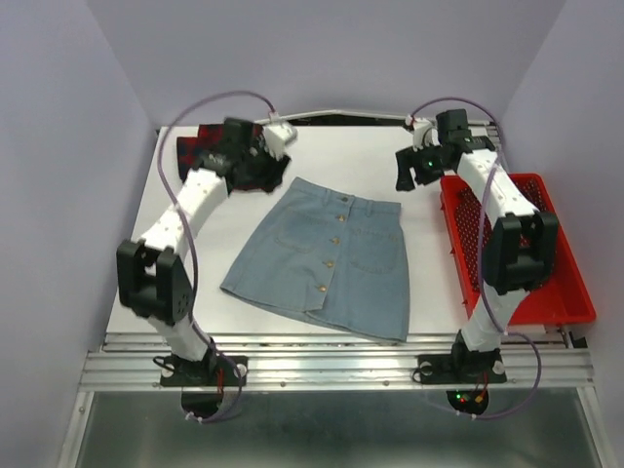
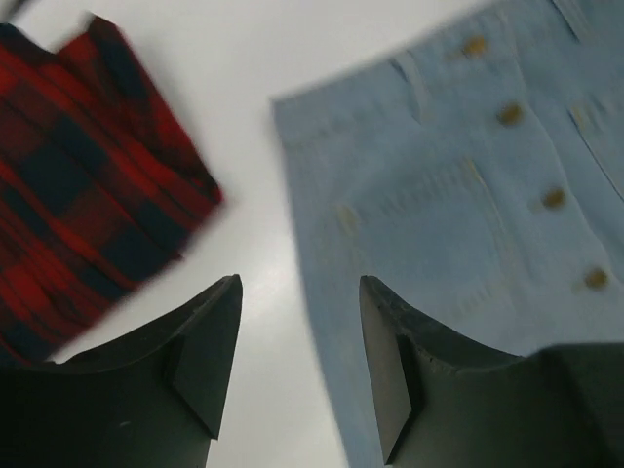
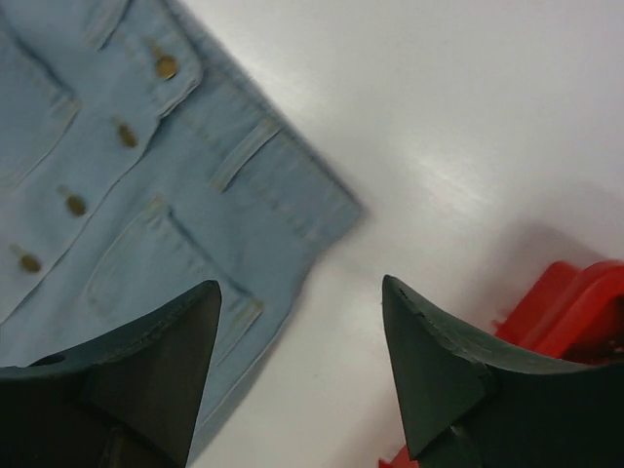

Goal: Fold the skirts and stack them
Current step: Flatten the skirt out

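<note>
Left jaws and right jaws both wide, empty; denim skirt (image 1: 327,258) lies flat on worktop (image 1: 424,263) between them, waistband corners just inboard of each, hem toward the bases; plaid skirt (image 2: 88,185) just outboard of left jaws.

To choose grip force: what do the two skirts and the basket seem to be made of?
Light blue skirt: likely denim, matte, stitched pockets, brass-looking buttons. Plaid skirt: soft woven cloth, pleated. Red basket: probably rigid plastic, perforated wall.
</note>
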You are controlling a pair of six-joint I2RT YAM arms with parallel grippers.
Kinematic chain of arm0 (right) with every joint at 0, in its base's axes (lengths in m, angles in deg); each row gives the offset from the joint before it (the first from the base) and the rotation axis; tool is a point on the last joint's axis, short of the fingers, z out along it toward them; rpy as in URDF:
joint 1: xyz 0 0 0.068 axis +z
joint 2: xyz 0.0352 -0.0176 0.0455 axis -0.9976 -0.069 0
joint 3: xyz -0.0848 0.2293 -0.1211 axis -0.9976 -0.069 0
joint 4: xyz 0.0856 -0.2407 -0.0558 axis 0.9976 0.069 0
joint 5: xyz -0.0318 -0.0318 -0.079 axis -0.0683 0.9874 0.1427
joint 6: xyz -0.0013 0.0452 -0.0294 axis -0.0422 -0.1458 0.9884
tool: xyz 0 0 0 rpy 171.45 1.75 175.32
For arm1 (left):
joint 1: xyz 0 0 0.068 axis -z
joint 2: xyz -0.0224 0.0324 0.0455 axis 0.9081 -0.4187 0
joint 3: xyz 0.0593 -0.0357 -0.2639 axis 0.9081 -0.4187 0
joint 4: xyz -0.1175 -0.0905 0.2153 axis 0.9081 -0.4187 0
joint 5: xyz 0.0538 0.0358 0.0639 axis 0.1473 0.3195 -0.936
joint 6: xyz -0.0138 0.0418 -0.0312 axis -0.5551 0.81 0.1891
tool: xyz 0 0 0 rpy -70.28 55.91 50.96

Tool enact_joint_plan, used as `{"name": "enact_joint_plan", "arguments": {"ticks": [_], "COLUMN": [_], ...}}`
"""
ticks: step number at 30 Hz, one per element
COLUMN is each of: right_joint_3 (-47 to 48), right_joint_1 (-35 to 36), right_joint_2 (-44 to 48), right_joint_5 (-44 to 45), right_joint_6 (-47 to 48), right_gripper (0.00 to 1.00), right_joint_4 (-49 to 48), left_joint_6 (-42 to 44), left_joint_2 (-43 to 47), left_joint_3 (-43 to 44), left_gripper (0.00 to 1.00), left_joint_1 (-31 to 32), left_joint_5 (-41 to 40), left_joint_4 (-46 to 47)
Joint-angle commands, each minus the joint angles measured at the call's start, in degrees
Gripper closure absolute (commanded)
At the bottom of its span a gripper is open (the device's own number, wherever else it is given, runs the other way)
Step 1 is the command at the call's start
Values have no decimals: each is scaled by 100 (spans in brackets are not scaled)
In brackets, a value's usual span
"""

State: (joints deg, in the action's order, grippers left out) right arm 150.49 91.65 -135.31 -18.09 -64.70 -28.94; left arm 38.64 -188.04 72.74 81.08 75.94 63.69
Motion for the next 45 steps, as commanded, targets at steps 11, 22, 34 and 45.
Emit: {"name": "enact_joint_plan", "arguments": {"ticks": [11, 22, 34, 45], "right_joint_3": [-2255, -2676, -2729, -2633], "right_joint_1": [116, 116, 116, 116], "right_joint_2": [694, 412, 359, 377], "right_joint_5": [-828, -291, -186, -89], "right_joint_6": [451, 214, 223, 285], "right_gripper": [57, 58, 58, 58], "right_joint_4": [1748, 1336, 1195, 1230], "left_joint_6": [-438, -1397, -1397, -1450], "left_joint_2": [2480, 2058, 1548, 1082], "left_joint_3": [-3584, -3883, -3892, -3602], "left_gripper": [41, 43, 44, 90], "left_joint_1": [3442, 4744, 4973, 4851], "left_joint_5": [-457, -1572, -1784, -2364], "left_joint_4": [-243, 188, 277, -66]}}
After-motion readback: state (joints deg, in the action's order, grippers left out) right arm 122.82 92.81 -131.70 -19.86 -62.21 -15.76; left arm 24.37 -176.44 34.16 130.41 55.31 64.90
